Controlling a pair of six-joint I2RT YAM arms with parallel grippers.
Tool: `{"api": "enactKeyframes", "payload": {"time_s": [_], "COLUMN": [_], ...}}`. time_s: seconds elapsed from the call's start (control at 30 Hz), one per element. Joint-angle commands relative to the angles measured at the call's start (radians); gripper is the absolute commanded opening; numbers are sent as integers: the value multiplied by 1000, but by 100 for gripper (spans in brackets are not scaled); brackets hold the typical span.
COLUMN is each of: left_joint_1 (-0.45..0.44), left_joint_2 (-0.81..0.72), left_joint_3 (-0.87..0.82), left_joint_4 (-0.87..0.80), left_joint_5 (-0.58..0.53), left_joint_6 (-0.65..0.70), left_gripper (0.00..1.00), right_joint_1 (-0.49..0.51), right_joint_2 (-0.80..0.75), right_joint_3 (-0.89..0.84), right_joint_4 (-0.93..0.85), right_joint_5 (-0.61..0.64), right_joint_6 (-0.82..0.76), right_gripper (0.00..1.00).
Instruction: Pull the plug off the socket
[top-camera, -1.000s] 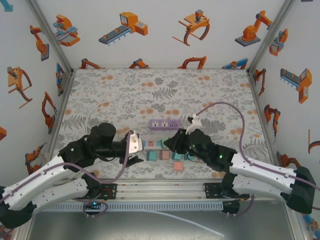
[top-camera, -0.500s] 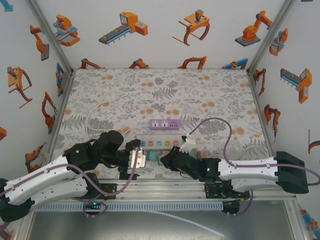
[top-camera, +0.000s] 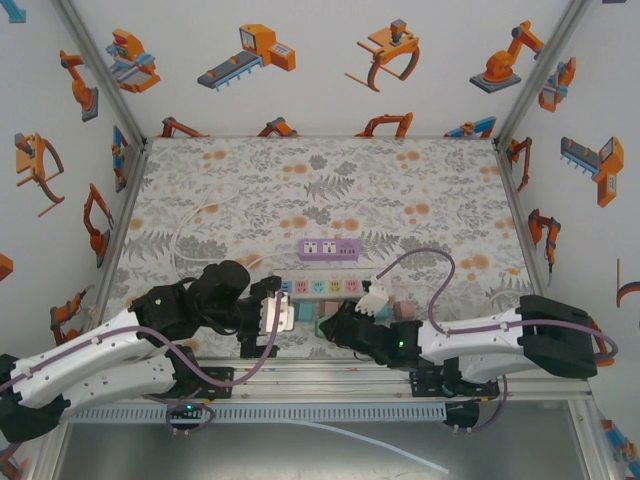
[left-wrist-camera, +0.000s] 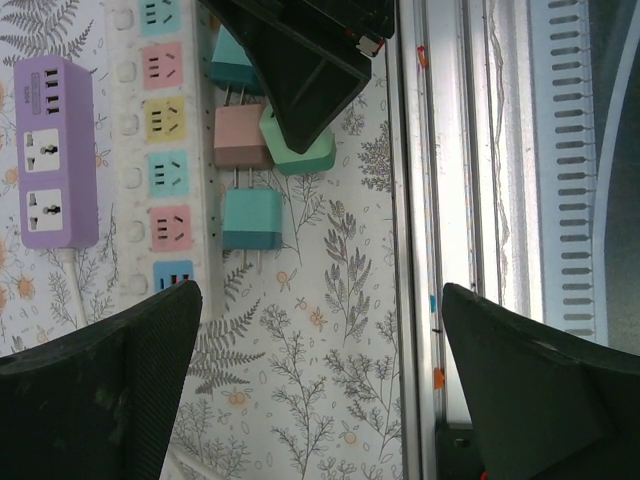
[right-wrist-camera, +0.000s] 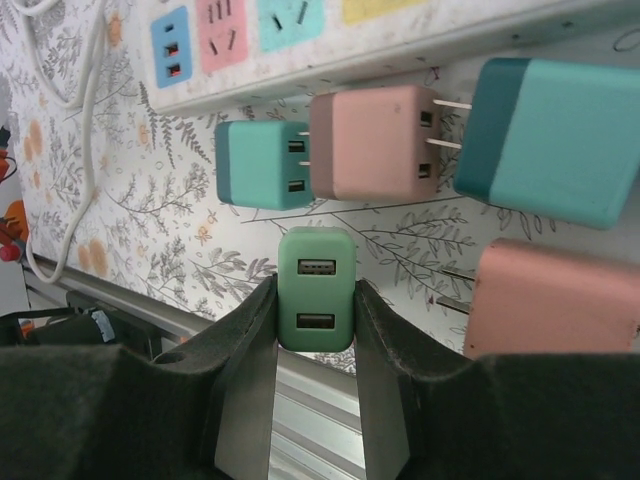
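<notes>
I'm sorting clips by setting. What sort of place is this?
Likely a robot-lab test cell, not a home: walls printed with orange robot cartoons, an aluminium frame, and a floral-covered table holding power strips and plugs.

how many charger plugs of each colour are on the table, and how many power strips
teal plugs: 3
pink plugs: 3
green plug: 1
power strips, one purple and one white: 2
total: 9
</notes>
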Motion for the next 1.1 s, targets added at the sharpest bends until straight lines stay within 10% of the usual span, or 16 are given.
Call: {"api": "enactKeyframes", "payload": {"time_s": [0.0,1.07], "left_joint_1": [-6,-7], "left_joint_2": [-9,-47], "left_joint_3": [3,-21], "left_joint_4": [-4,83], "left_joint_5": [1,41], "left_joint_6": [-14,-81], "left_gripper": [97,97], "right_joint_1": [10,27], "right_joint_2": [0,-232], "right_joint_3": [-14,86], "right_joint_4": [7,-389], "right_joint_5": [46,129], "right_joint_6": [69,91], "right_gripper": [27,47]}}
